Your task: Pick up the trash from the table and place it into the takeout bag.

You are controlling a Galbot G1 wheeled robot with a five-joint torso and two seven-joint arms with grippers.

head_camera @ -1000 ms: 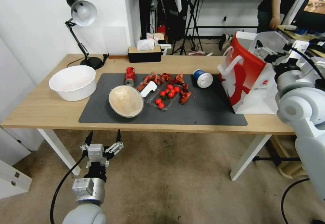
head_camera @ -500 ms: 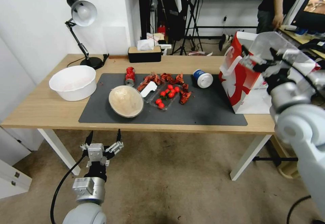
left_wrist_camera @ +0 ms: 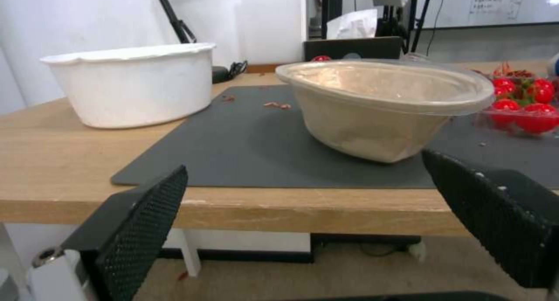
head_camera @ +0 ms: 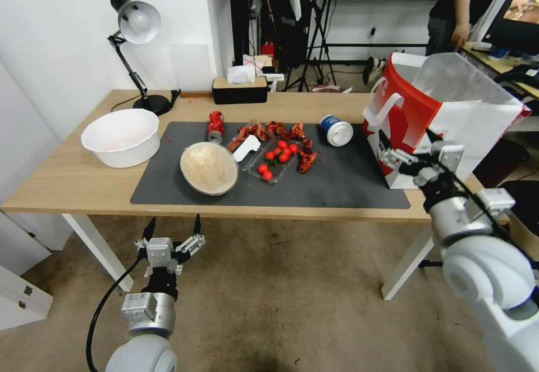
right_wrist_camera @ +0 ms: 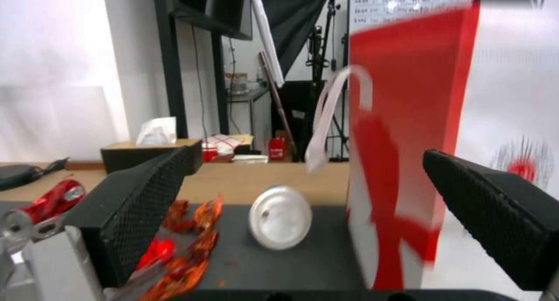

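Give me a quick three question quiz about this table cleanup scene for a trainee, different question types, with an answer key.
1. True or false: the blue cup with white lid stands upright on the dark grey mat.
2. Multiple choice: the right claw is A) shut on the red drink can, B) open and empty in front of the takeout bag, C) inside the large white bowl.
3. Fill in: the left claw waits open below the table edge, facing the round beige ____.

Key: 1 false, it lies on its side. 2 B. 3 bowl.
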